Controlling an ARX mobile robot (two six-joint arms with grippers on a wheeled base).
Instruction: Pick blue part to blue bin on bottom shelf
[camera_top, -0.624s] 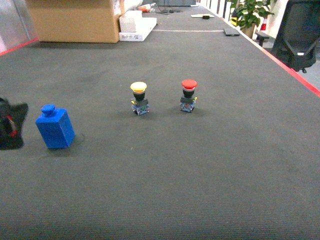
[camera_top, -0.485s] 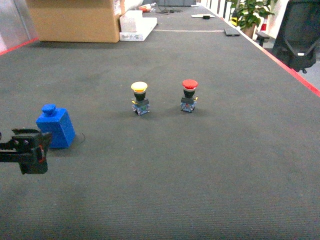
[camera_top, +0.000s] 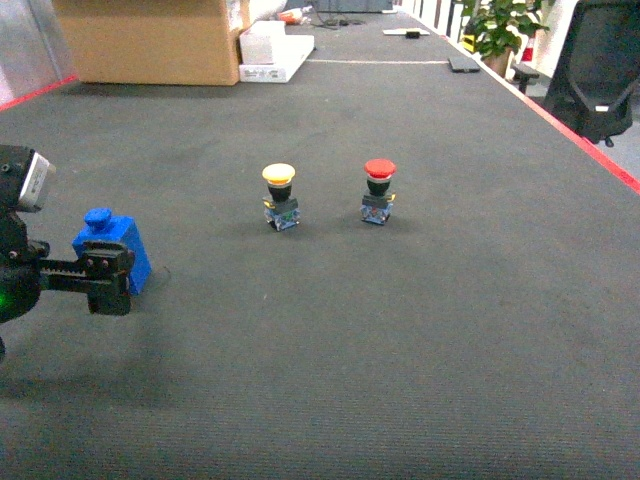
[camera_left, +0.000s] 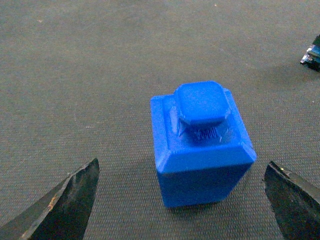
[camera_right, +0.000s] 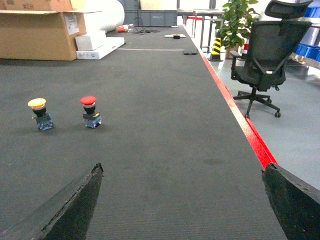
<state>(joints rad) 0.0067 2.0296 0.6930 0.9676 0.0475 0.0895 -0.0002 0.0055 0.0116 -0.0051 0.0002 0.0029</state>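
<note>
Blue part (camera_left: 200, 145): we are seeing a boxy body with knobbed top, standing on dark matting.
Left gripper (camera_left: 182, 205): gaping wide, empty, straddling it.
Right gripper (camera_right: 182, 200): spread, empty.
Hidden: part's lower corner, in head view.

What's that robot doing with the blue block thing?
The robot's left gripper is open and lined up on the blue plastic block with a knob on top, which stands upright on the dark grey mat. Its fingers sit either side of the block without touching it. The right gripper is open too, holding nothing. The yellow-capped push button and red-capped push button stand farther off, untouched.
</note>
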